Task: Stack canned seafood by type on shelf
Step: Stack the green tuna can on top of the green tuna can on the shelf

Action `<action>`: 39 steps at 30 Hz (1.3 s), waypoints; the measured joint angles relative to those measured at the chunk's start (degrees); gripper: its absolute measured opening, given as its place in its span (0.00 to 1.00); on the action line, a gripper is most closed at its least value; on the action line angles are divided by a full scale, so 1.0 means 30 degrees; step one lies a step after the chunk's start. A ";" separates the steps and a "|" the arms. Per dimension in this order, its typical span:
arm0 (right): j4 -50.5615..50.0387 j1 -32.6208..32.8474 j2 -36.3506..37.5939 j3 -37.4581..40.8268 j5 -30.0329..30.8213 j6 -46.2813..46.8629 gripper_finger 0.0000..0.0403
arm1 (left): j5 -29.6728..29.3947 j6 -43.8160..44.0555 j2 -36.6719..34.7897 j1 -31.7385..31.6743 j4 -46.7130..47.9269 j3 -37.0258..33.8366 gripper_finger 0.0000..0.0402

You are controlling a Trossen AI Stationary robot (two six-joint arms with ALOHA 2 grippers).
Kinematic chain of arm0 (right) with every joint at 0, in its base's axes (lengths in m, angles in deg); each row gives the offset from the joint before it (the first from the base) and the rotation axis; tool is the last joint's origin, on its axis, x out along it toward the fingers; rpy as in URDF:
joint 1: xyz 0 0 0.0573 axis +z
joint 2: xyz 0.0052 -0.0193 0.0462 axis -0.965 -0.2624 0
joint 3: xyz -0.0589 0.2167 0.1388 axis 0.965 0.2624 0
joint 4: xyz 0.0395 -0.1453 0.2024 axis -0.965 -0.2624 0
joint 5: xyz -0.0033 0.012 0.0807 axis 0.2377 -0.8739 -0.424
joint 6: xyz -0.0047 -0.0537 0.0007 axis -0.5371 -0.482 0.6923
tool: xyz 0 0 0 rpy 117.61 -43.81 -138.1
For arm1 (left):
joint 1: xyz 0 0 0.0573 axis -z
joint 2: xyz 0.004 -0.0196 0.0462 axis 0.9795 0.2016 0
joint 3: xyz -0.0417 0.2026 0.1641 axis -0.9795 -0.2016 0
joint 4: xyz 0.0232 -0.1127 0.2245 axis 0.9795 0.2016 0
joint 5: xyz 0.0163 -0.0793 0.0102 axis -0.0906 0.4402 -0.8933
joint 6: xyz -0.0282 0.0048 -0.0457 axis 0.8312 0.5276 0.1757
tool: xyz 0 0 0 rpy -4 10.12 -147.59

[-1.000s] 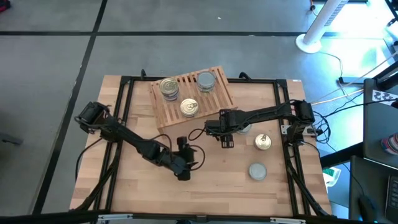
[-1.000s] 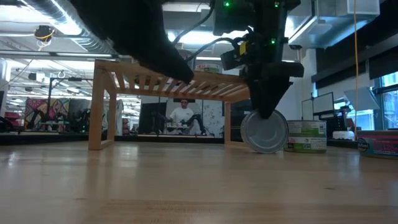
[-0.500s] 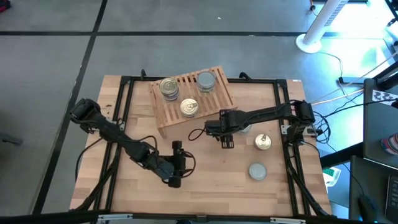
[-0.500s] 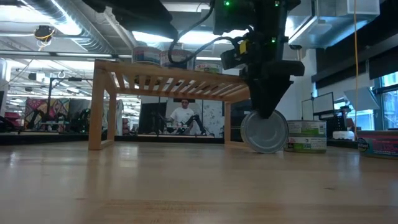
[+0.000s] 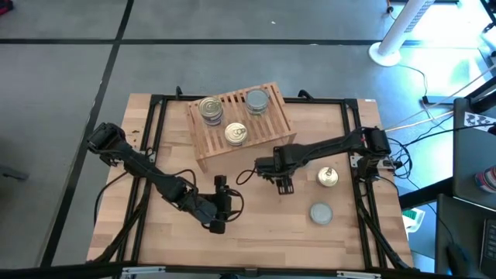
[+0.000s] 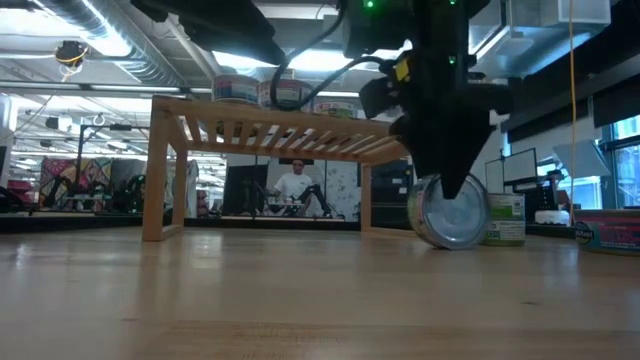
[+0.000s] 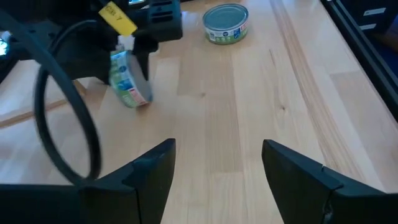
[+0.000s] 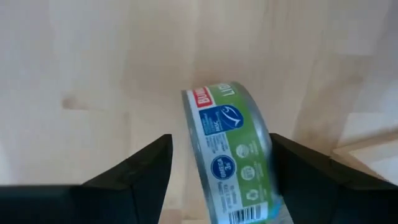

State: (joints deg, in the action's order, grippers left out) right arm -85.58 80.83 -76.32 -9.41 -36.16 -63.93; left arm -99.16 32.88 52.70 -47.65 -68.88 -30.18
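gripping a tin (image 6: 452, 212) on its edge, the right claw (image 5: 284, 184) sits low over the surface (image 5: 263, 232). three tins rest on the shelf (image 5: 267, 116) beyond it, three tins (image 5: 328, 177) wait beside it. left claw (image 5: 218, 225) spread, empty, well apart.

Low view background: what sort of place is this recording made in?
Probably an open lab or workshop: exposed ceiling ducts, a person seated at a bench behind the slatted shelf, and a polished concrete floor around the table.
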 joint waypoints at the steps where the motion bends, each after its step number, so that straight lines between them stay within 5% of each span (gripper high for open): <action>1: 0.0007 -0.0001 0.0000 0.0000 -0.0279 0.0004 0.64 | -0.0003 0.0000 0.0000 0.0000 0.0008 0.0000 0.59; 6: -0.0041 -0.0008 0.0000 -0.0015 -0.1308 0.0020 0.57 | -0.0006 0.0015 0.0000 0.0000 0.0000 0.0000 0.59; 12: -0.0999 -0.0023 0.0036 -0.0025 -0.1754 0.0017 0.35 | -0.0006 0.0021 0.0000 0.0000 -0.0008 0.0000 0.59; 23: -0.1435 -0.0023 0.0044 -0.0044 -0.2530 0.1287 0.35 | -0.0014 -0.0089 -0.0002 0.0000 -0.0022 0.0000 0.59; 28: -0.1432 -0.0023 0.0066 -0.0051 -0.3883 0.2001 0.40 | -0.0034 -0.0147 -0.0633 0.0000 0.0007 0.0000 0.59; 39: -0.2091 -0.0017 0.0066 -0.1891 -0.6700 0.1674 0.35 | -0.0152 -0.1967 -0.3106 0.0000 0.0719 0.0002 0.59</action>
State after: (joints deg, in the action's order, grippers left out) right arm -91.85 80.78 -76.13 -15.08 -56.26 -58.91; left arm -99.61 26.98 43.38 -47.65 -66.72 -30.18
